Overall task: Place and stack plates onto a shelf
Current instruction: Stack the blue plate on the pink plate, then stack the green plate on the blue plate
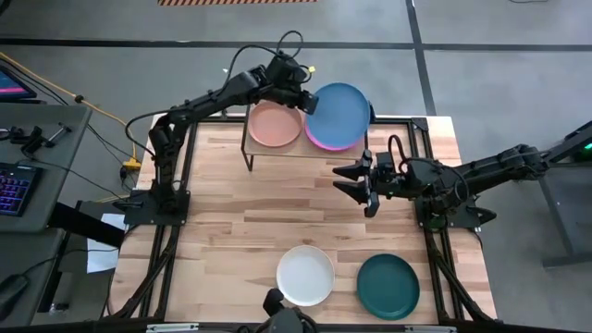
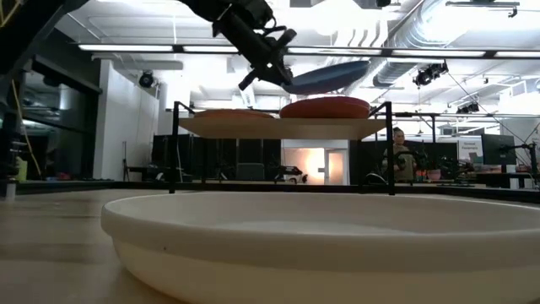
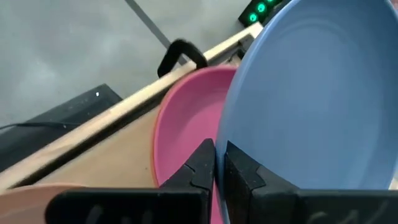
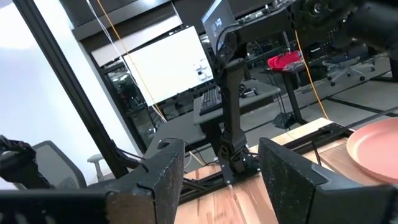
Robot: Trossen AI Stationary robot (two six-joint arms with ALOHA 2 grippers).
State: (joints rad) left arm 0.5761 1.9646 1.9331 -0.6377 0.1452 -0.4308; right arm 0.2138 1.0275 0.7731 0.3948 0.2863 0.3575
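The left gripper (image 1: 303, 95) pinches the rim of the light blue plate (image 1: 339, 115), tilted above the magenta plate (image 1: 324, 141) on the shelf (image 1: 305, 153) at the tabletop's far edge, beside the salmon plate (image 1: 276, 124). The right gripper (image 1: 356, 180) hangs with fingers spread and empty in front of the shelf. White plate (image 1: 305, 275) and dark green plate (image 1: 388, 286) sit near the front edge

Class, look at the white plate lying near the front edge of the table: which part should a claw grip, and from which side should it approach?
Grip the raised rim of the white plate, one finger inside and one outside. It lies flat and right way up, so only the rim offers an edge. Probably come from above on its rear side, facing the open right claw; the dark green plate crowds the right edge.
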